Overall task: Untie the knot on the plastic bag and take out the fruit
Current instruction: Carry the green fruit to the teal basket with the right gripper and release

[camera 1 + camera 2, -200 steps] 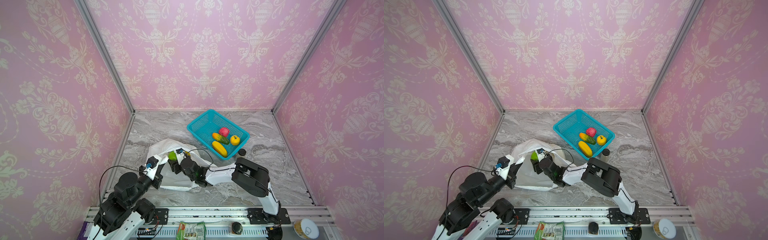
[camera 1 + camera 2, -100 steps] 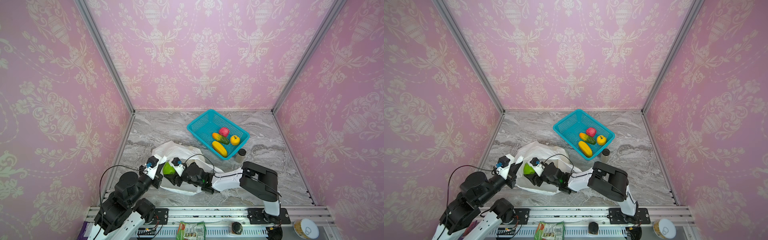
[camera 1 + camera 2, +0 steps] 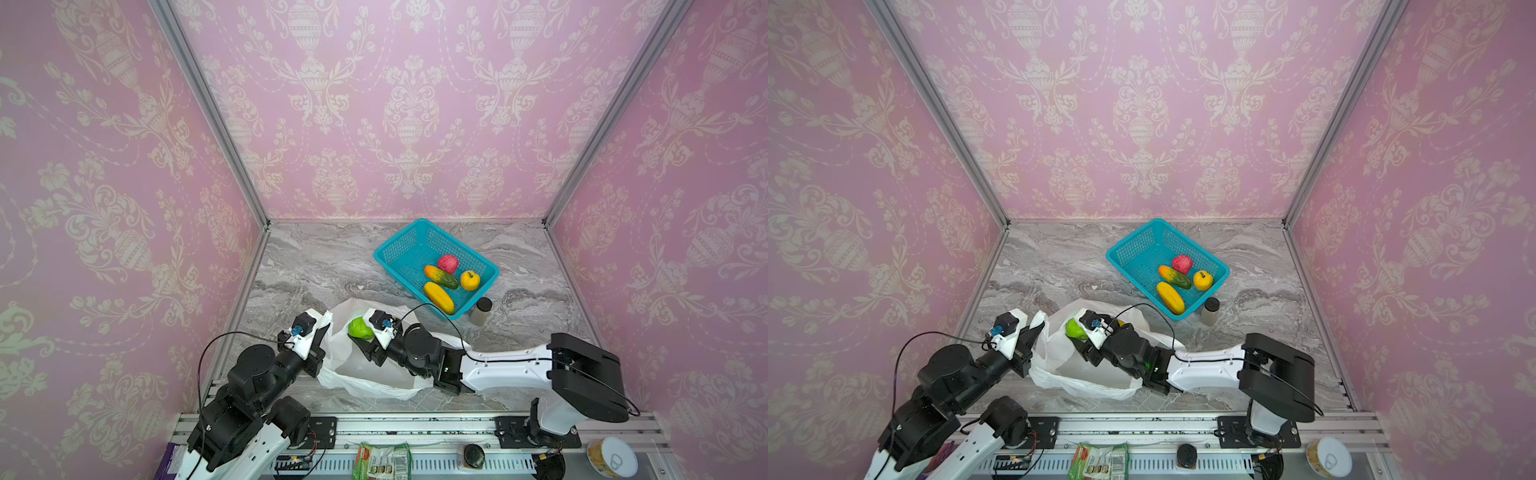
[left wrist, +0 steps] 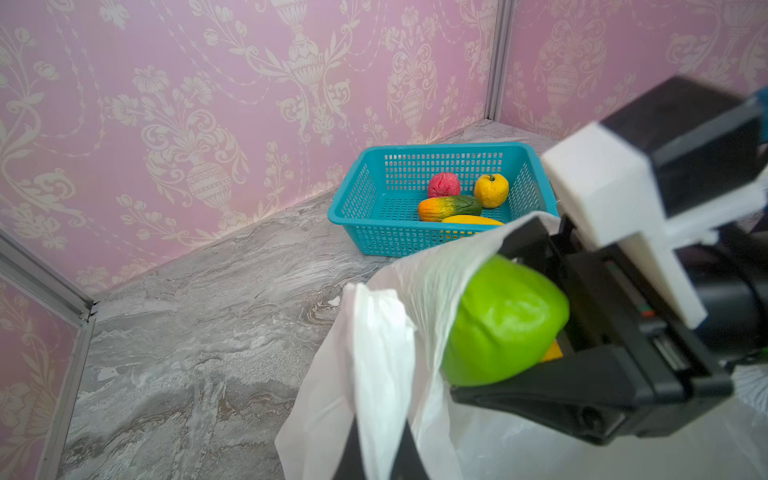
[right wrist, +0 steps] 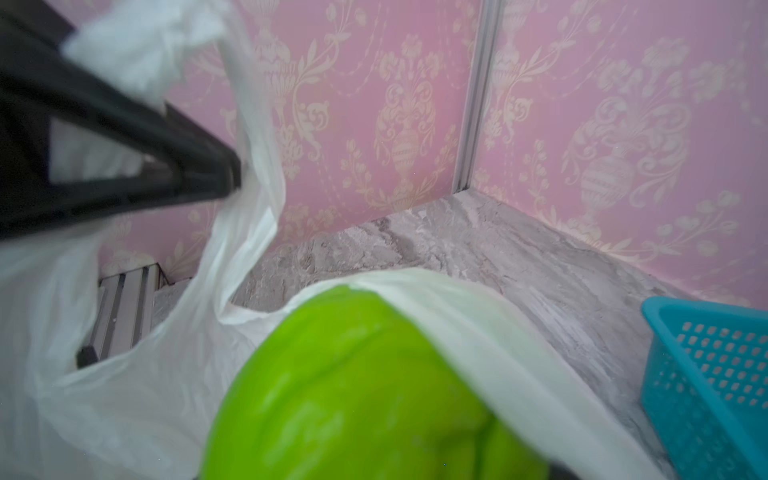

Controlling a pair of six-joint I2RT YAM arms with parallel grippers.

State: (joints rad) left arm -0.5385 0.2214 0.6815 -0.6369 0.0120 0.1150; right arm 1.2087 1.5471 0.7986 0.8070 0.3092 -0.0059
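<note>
Green bell pepper (image 3: 360, 328): clasped by right gripper (image 4: 490, 318) at mouth of plastic bag (image 3: 374, 374).
Handle (image 4: 374, 332): clamped by left gripper (image 3: 1034, 332).
Teal basket (image 3: 401, 245): beyond bag.

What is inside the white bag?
A green fruit, held by the right gripper at the mouth of the bag, with a yellow bit beside it. Deeper inside is hidden by plastic and the arm.
</note>
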